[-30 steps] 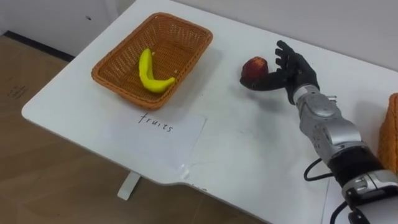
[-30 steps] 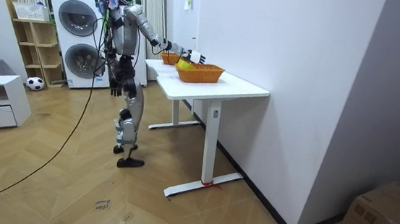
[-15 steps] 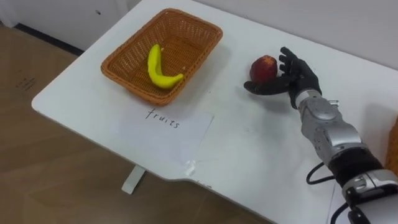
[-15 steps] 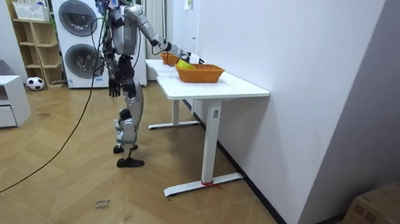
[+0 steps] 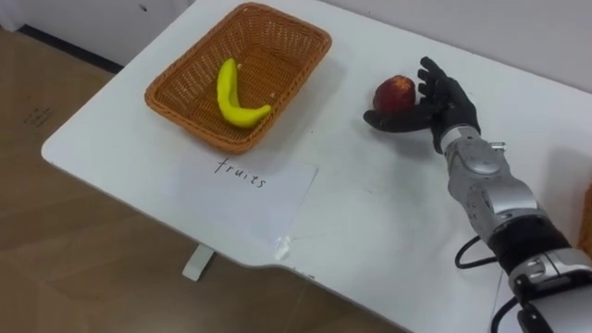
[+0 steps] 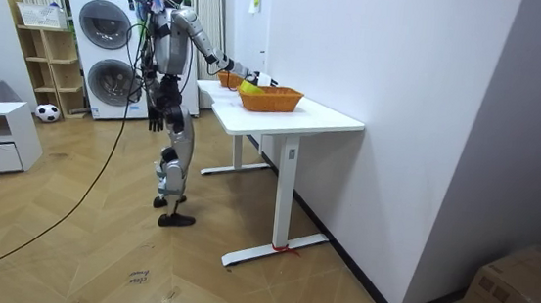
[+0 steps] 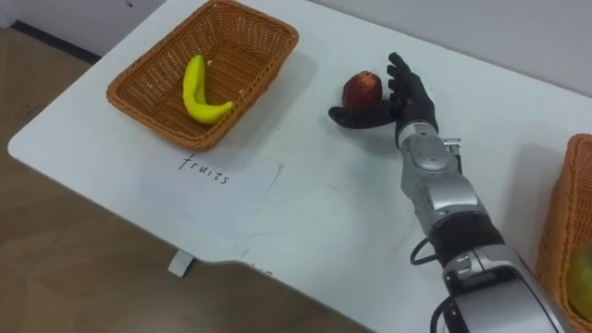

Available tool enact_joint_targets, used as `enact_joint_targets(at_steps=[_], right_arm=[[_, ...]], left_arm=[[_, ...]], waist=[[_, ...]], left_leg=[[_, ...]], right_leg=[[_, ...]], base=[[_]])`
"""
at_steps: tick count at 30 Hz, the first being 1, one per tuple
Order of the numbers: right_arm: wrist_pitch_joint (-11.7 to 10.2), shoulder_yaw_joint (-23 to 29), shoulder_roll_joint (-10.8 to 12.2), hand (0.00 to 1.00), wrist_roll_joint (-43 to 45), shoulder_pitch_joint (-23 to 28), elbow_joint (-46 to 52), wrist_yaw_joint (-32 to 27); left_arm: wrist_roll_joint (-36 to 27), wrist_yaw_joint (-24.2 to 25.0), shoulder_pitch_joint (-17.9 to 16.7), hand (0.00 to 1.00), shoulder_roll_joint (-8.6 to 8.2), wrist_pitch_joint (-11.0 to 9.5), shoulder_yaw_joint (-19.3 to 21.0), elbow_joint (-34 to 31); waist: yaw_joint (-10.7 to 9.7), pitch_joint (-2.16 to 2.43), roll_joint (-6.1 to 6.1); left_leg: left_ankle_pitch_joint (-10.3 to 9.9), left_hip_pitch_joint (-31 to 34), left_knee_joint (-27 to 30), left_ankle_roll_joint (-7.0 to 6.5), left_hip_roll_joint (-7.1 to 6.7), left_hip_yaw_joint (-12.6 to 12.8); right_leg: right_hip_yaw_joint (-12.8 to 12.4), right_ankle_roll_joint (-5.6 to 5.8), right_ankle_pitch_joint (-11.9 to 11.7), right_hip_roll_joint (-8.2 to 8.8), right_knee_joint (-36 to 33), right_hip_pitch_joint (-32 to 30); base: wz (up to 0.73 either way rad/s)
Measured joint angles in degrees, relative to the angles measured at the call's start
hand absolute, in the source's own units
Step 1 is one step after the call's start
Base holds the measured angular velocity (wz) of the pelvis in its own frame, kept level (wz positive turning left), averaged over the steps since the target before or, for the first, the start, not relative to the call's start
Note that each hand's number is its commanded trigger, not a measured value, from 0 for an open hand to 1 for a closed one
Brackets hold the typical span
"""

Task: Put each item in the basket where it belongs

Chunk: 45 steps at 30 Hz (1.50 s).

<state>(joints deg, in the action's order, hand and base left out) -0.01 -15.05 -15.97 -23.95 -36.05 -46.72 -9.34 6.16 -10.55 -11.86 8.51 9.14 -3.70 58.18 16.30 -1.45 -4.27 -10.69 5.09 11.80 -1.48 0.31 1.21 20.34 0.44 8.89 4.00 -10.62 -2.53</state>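
Observation:
A red apple (image 5: 393, 91) rests on the white table (image 5: 370, 213) beside my open right hand (image 5: 446, 100). The thumb is stretched out along its near side and the fingers stand open to its right. It lies a short way to the right of the woven fruit basket (image 5: 277, 51), which stands at the table's far left and holds a yellow banana (image 5: 231, 92). A sheet of paper with handwriting (image 5: 245, 190) lies in front of that basket. In the room view I stand at the table's long side, and my left hand (image 6: 154, 120) hangs at my side.
A second woven basket (image 7: 564, 213) stands at the table's right edge with something yellow low inside it. The table's front edge runs close below the paper. Bare tabletop lies between the two baskets.
The whole picture has shifted a little, so the camera moved. The apple lies by my open right hand at about the same spot beside the fruit basket.

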Motion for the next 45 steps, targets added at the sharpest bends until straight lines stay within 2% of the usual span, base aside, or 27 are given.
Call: enact_joint_targets(at_steps=[13, 19, 21, 30, 32, 45], right_arm=[[-0.5, 0.0, 0.0, 0.0, 5.3, -0.1, -0.1, -0.2], [-0.5, 0.0, 0.0, 0.0, 9.0, -0.1, -0.6, -0.7], [-0.5, -0.1, 0.0, 0.0, 10.7, -0.3, -0.7, -1.1], [-0.9, -1.9, 0.1, 0.0, 13.5, -1.2, -2.6, -1.9], [-1.2, -2.9, 0.1, 0.0, 13.6, -1.2, -2.6, -2.6], [-1.4, -3.1, 0.0, 0.0, 18.0, -3.3, -5.1, -3.8]], left_arm=[[0.1, 1.2, 0.1, 0.0, 0.49, 0.0, 0.0, -0.1], [0.2, 1.3, 0.1, 0.0, 0.51, 0.0, 0.0, -0.1], [0.2, 1.2, 0.1, 0.0, 0.52, 0.0, 0.0, -0.3], [0.1, 0.0, 1.3, 0.0, 1.35, 0.0, -1.7, -0.3], [0.0, -0.1, 1.5, 0.0, 1.52, 0.0, -2.1, -0.3], [-2.2, -0.6, 3.2, 0.0, 1.54, -0.9, -2.2, 2.3]], waist=[[0.1, 0.0, -0.13], [1.1, 0.0, -0.13], [1.4, 0.06, -0.32], [1.5, -0.28, -1.36], [1.5, -0.17, -1.78], [1.2, -0.24, -1.84]], left_leg=[[0.0, 0.7, 0.4, 0.0, 0.0, -0.1], [0.0, 1.0, 0.5, 0.0, 0.08, 0.1], [0.0, 1.6, 0.5, 0.0, 0.2, 0.2], [0.1, 1.9, 0.4, 0.12, 0.39, 0.2], [0.1, 2.3, 0.4, 0.12, 0.38, 0.2], [0.1, 2.8, 0.5, 0.13, 0.25, 0.1]], right_leg=[[0.3, -0.02, 0.0, 0.06, -0.1, -0.6], [0.2, -0.08, 0.0, 0.02, -0.1, -0.9], [0.2, -0.24, -0.1, -0.04, -0.3, -1.6], [0.2, -0.4, -0.2, -0.24, -0.2, -1.8], [0.2, -0.4, -0.3, -0.21, -0.2, -2.3], [0.9, -0.41, -0.3, -0.1, -0.1, -2.6]], base=[[0.0], [0.0], [-0.03], [0.0], [0.0], [0.0]])
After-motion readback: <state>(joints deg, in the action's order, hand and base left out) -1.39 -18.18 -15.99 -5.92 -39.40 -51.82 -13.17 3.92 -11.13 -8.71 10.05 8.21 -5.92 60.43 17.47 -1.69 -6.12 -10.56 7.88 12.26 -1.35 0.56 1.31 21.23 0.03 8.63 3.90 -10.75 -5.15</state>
